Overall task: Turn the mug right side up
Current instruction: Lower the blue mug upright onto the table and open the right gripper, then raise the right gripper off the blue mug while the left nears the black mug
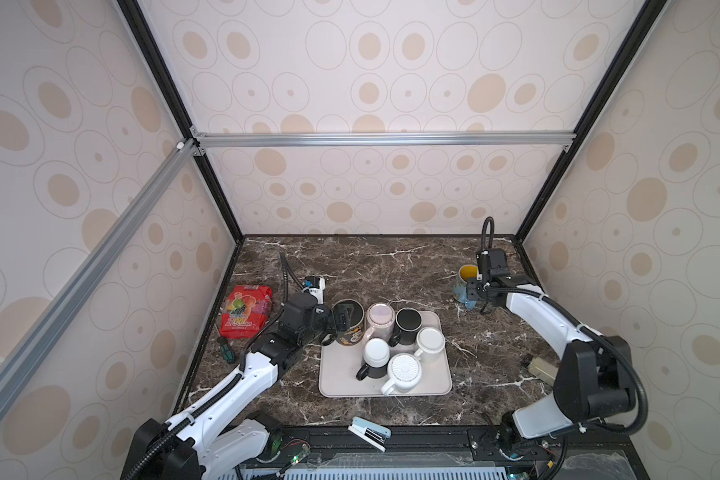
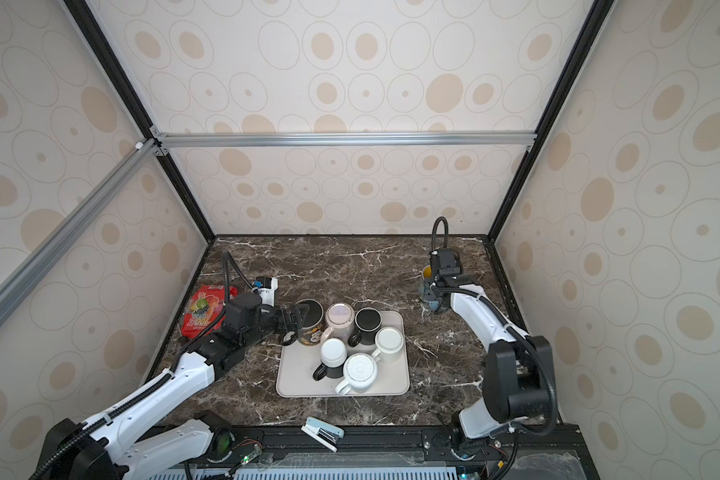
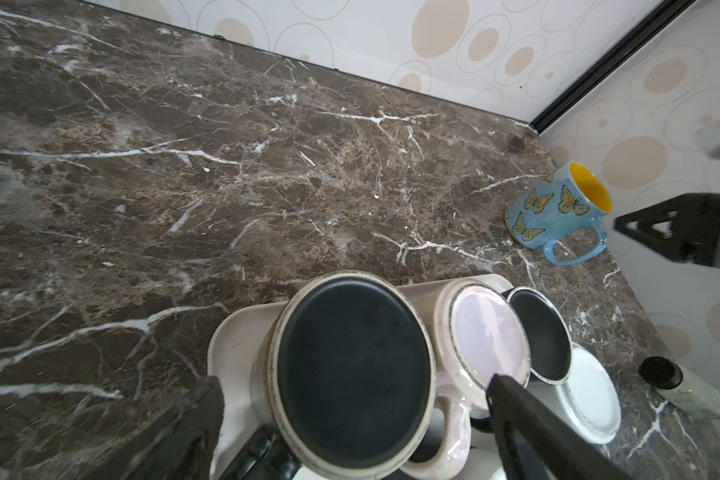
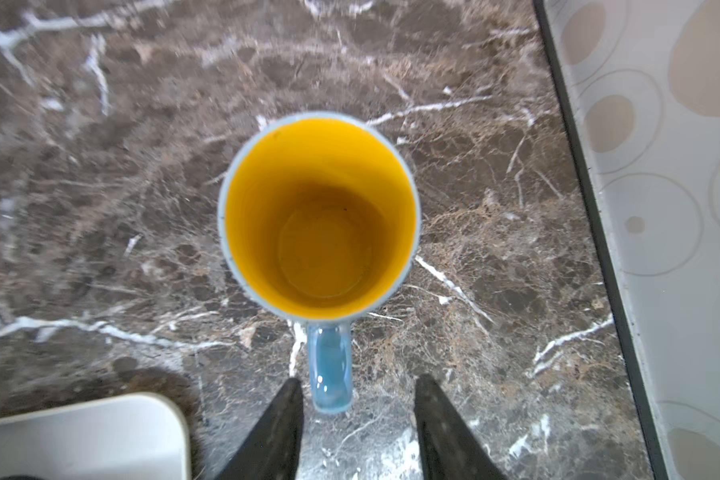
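Observation:
A blue butterfly mug (image 4: 321, 216) with a yellow inside stands mouth up on the marble at the back right, also in both top views (image 1: 466, 274) (image 2: 426, 275). My right gripper (image 4: 358, 380) is open right above its handle (image 4: 330, 370), which lies between the fingers with a gap on each side. A dark mug (image 3: 350, 374) with a printed side stands upside down at the back left corner of the beige tray (image 1: 391, 390). My left gripper (image 3: 354, 380) is open, one finger on each side of this mug, seen in both top views (image 1: 341, 319) (image 2: 298, 318).
On the tray (image 2: 300, 386) several more mugs stand upside down: pink (image 1: 380, 314), black (image 1: 408, 320), white ones (image 1: 430, 338). A red snack bag (image 1: 246, 309) and screwdriver (image 1: 224, 345) lie at the left, a stapler (image 1: 368, 432) at the front edge, a small jar (image 1: 541, 368) at the right.

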{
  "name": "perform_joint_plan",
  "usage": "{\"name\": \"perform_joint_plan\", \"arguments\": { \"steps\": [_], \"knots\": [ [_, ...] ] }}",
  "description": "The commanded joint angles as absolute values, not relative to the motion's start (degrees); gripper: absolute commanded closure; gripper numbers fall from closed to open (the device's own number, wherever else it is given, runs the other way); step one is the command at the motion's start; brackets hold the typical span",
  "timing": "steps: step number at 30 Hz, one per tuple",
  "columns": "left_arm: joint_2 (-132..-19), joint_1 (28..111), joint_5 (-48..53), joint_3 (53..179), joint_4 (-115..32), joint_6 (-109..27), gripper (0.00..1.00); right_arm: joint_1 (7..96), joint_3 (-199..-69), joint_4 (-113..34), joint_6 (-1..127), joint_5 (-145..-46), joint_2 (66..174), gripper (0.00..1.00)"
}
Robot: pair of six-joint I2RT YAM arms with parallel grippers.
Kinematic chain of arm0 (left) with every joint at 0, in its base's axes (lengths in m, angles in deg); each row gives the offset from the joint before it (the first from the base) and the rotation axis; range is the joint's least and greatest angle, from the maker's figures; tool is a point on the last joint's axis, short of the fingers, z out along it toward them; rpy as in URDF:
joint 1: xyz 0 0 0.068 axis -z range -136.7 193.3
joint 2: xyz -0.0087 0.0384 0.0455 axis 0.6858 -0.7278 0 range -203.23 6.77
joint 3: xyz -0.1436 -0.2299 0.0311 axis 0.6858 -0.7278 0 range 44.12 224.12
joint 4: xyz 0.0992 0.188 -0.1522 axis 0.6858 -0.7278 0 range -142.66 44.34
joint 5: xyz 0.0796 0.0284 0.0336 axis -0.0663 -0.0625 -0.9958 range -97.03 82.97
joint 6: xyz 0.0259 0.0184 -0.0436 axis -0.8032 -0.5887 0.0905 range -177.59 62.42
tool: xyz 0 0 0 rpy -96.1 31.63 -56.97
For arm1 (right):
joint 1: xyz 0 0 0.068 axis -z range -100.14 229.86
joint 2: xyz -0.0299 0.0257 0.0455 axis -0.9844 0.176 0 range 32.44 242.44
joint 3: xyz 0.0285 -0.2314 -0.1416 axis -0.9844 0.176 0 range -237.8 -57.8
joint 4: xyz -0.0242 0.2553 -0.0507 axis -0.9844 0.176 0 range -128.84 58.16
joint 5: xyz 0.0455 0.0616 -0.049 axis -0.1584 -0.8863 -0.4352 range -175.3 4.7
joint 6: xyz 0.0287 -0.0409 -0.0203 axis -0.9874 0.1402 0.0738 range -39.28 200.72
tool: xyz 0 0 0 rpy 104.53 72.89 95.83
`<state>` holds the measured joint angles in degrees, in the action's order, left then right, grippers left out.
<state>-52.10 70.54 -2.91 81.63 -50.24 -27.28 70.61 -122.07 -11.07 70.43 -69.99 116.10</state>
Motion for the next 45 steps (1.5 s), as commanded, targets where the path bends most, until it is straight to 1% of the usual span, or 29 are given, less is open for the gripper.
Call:
{"name": "perform_joint_plan", "arguments": {
  "steps": [1,3,6,9,13,22,36,39,45],
  "knots": [
    [-50.9,70.0,-4.1,86.6,-59.8,-29.4,0.03,66.9,-121.1,-5.2,68.6,-71.3,107.2,0.54],
    [-50.6,70.0,-3.6,87.7,-65.3,-30.0,0.04,62.1,-120.0,-3.4,68.9,-69.5,102.7,0.54],
    [-48.3,70.0,-2.8,87.4,-68.6,-31.2,0.04,56.5,-119.4,0.5,67.1,-67.2,98.1,0.54],
    [-48.0,70.0,-0.4,86.8,-69.4,-32.0,0.04,52.2,-119.4,1.6,64.7,-65.4,95.4,0.54],
    [-48.5,70.0,3.1,84.4,-66.5,-31.6,0.02,47.7,-121.0,1.6,63.9,-63.3,94.7,0.54],
    [-51.5,70.0,4.9,81.6,-61.0,-31.1,0.0,46.0,-123.9,0.7,65.2,-62.0,98.1,0.54],
    [-55.5,70.0,3.5,80.4,-57.7,-30.4,0.02,45.7,-121.4,-1.4,64.5,-62.6,97.5,0.54],
    [-56.2,70.0,3.6,80.4,-57.8,-30.4,0.02,45.6,-120.3,-2.2,64.4,-62.5,96.9,0.54],
    [-55.9,70.1,4.6,78.9,-57.4,-29.2,0.07,45.6,-119.7,-2.1,64.3,-62.1,97.3,0.54]
  ]
}}
